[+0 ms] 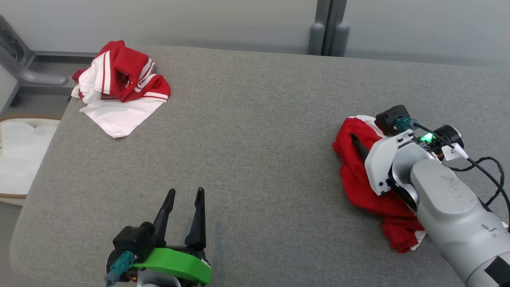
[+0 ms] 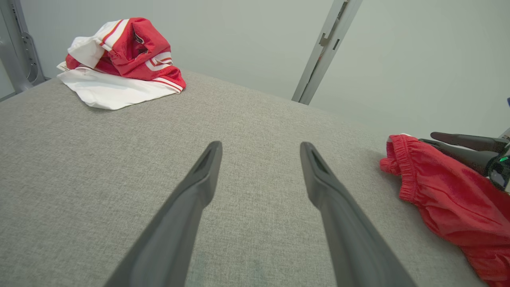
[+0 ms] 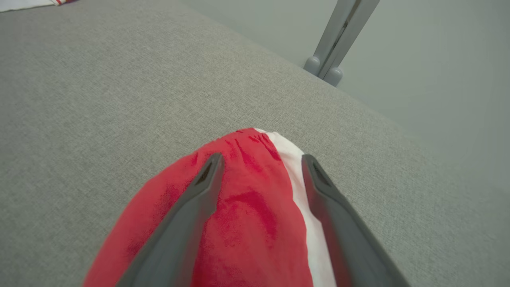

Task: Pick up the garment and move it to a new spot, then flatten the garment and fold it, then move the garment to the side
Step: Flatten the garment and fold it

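The garment is a crumpled red piece with a white stripe and a gathered waistband, lying near the right edge of the grey padded table. My right gripper is open and hovers low over the garment's far end. In the right wrist view its fingers straddle the red cloth with nothing clamped between them. The left wrist view has the garment at the right, with the right gripper just above it. My left gripper is open and empty over bare table near the front edge.
A second crumpled red-and-white garment lies at the table's far left corner. A white fabric bin stands beyond the left edge. A grey post rises behind the table. A black cable trails from the right wrist.
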`<state>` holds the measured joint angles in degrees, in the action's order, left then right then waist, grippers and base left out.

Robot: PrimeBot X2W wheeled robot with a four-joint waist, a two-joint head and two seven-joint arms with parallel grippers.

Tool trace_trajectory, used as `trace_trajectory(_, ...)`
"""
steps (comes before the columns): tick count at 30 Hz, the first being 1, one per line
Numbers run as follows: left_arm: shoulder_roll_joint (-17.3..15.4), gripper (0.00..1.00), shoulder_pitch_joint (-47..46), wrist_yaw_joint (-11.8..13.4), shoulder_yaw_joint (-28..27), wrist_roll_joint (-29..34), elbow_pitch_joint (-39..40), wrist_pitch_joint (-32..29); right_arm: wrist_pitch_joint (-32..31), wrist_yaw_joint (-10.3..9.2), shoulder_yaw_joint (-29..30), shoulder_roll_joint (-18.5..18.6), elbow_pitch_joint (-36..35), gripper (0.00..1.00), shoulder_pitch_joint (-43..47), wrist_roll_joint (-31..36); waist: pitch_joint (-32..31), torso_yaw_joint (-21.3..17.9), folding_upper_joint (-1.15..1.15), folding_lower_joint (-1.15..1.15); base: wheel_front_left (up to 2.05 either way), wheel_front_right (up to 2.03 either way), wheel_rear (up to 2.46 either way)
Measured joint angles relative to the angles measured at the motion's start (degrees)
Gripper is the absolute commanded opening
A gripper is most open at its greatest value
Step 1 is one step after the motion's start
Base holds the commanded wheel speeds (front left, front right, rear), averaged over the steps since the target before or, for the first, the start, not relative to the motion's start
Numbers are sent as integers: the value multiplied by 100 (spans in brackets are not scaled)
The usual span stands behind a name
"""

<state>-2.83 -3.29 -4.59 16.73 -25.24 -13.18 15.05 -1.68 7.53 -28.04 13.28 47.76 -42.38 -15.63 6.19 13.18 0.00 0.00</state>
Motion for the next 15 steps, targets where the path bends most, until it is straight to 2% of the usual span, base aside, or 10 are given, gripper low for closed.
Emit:
trace_trajectory(9,0,100,-49,14,27,-30,16,0,-521,0,-475,-154,672,100,-54,-681,180,144,0,0,0,0,0)
trace_trajectory(10,0,100,-65,14,29,-30,16,0,-520,0,-519,-158,704,69,-54,-733,192,141,0,0,0,0,0)
trace_trajectory(11,0,100,-74,14,26,-30,18,0,-508,0,-558,-155,724,46,-54,-762,199,136,0,0,0,0,0)
trace_trajectory(12,0,100,-78,15,25,-30,18,0,-475,0,-606,-157,748,18,-54,-780,205,128,0,0,0,0,0)
trace_trajectory(13,0,100,-79,15,26,-30,18,0,-433,0,-642,-166,775,3,-54,-817,209,119,0,0,0,0,0)
trace_trajectory(15,0,100,-83,15,23,-30,16,0,-319,0,-680,-177,816,0,-59,-878,215,99,0,0,0,0,0)
